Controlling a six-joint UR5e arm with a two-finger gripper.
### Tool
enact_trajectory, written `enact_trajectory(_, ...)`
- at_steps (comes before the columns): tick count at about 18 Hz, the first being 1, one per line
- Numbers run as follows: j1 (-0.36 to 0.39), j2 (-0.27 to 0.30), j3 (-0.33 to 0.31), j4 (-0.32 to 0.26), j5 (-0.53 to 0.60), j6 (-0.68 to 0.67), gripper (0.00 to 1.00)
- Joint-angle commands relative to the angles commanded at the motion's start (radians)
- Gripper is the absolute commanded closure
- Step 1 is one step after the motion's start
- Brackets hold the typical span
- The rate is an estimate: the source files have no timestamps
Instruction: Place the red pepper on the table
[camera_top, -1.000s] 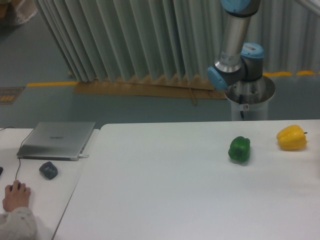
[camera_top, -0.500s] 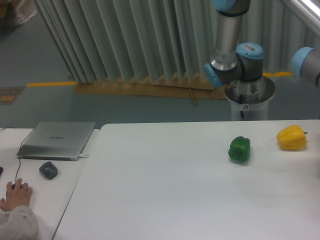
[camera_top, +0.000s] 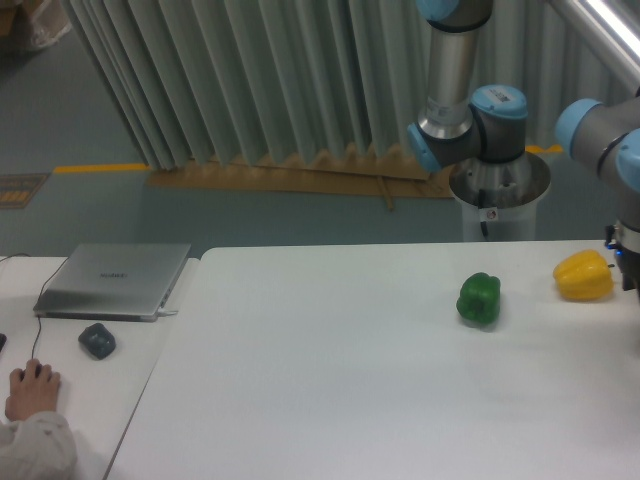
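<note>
Since the earlier frames the arm (camera_top: 600, 135) has swung in at the right edge of view, its grey-and-blue wrist now dropping past the table's right edge; the claw itself is mostly cut off by the frame, so whether it is released or clenched cannot be told, and the red pepper is nowhere in view. Just beside the wrist, a glossy yellow pepper (camera_top: 584, 276) sits near the table's (camera_top: 330, 380) far right corner, with a lumpy green pepper (camera_top: 479, 298) to its left, apart from it. On the smaller desk (camera_top: 120, 385) off the left edge lie a closed silver laptop (camera_top: 113, 280), a dark mouse (camera_top: 97, 341) and a person's hand (camera_top: 32, 392).
</note>
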Motion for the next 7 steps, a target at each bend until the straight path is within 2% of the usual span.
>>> enact_trajectory(1, 0.002, 0.008, -0.002, -0.037, -0.005, 0.0, 0.0)
enact_trajectory(3, 0.002, 0.029, -0.002, -0.066, -0.006, 0.0, 0.0)
enact_trajectory(7, 0.005, 0.055, -0.032, -0.069, -0.006, 0.002, 0.0)
